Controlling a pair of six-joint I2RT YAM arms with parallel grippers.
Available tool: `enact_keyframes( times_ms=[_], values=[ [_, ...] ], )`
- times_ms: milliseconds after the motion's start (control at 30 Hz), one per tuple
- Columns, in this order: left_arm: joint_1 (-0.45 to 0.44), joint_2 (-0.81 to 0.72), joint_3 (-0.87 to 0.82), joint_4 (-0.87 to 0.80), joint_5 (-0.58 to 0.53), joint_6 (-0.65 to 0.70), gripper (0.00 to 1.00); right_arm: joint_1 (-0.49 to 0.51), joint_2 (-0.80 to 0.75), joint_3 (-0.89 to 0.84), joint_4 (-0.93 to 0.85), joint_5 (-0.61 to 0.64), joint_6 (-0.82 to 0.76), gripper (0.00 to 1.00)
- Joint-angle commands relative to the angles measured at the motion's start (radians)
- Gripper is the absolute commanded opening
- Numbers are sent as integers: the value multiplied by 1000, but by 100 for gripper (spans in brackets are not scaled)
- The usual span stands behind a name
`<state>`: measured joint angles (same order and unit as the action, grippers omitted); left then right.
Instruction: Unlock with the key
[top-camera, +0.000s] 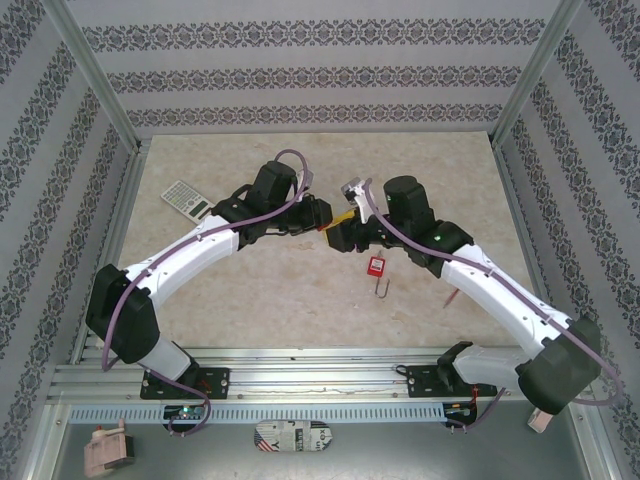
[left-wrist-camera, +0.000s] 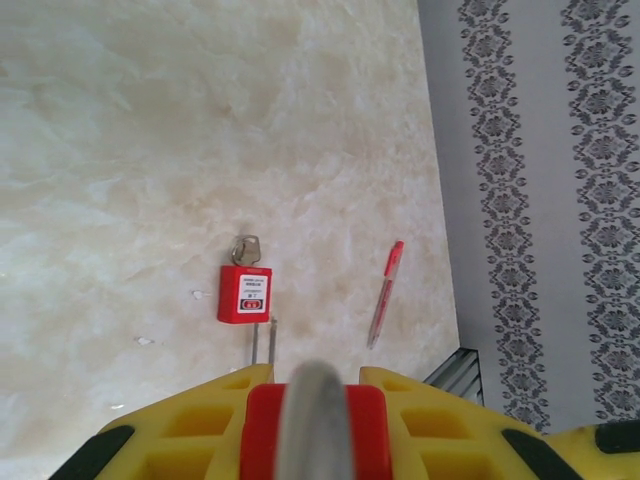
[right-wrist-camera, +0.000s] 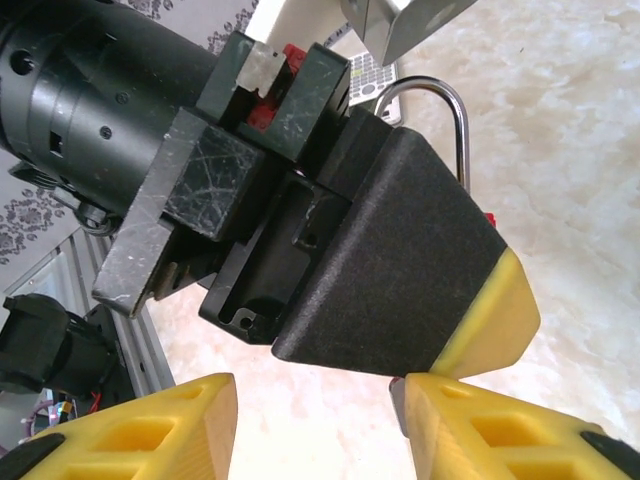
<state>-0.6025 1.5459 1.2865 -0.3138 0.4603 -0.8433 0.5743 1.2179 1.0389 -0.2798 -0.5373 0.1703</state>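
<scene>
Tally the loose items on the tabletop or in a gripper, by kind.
Red plastic padlocks: 2, one lying, one gripped
Silver metal keys: 2
Slim red pen: 1
Grey pocket calculator: 1
Total: 6

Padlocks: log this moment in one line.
left fingers: shut on held padlock | right fingers: open, facing it | table padlock: key in it | pen: beside it

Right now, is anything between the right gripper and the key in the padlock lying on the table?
Nothing visible. The key sticks out of the red padlock on the table; the pen lies apart beside it. The open right gripper faces the left gripper, which clamps a second padlock.
</scene>
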Motion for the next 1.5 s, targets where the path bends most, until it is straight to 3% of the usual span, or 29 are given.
enact_keyframes(
  times_ms=[0, 500, 900, 1467],
  values=[
    [-6, -10, 8, 50, 43, 5, 0, 30, 42, 21, 0, -4, -27, 47],
    [21, 3, 19, 24, 38, 17, 0, 52, -69, -67, -26, 50, -31, 48],
    [21, -5, 4, 42, 53, 3, 0, 53, 62, -18, 17, 40, -41, 46],
    [20, -15, -16, 68, 72, -4, 0, 50, 118, 21, -1, 144, -82, 38]
  ],
)
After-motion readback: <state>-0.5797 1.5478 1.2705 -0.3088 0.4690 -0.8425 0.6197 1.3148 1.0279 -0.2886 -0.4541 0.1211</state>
